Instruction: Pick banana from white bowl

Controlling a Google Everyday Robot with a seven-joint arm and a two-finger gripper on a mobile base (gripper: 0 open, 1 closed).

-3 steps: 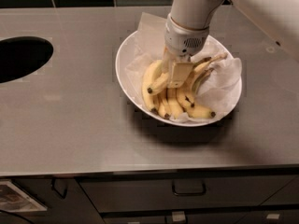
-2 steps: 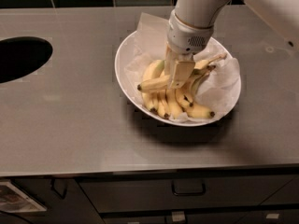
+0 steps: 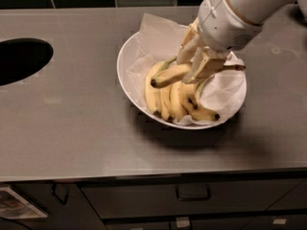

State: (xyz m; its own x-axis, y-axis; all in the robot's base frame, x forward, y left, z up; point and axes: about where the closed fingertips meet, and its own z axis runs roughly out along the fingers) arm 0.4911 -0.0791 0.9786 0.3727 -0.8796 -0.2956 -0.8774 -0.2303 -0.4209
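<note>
Over white bowl [image 3: 125, 56], banana [image 3: 168, 75] in end effector [image 3: 189, 67] grip (dark tip leftward).

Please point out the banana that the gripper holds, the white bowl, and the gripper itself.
banana [image 3: 169, 75], camera view, on its yellow body near the dark tip.
white bowl [image 3: 123, 66], camera view, on its bare left rim.
gripper [image 3: 187, 69], camera view, above the white bowl, midway between fingertips shut on the banana.

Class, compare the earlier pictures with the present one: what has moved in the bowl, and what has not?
The tool, above the white bowl, clamps the banana and has lifted it up and rightward, across the bunch. Bowl, paper lining and bunch stayed put.
</note>
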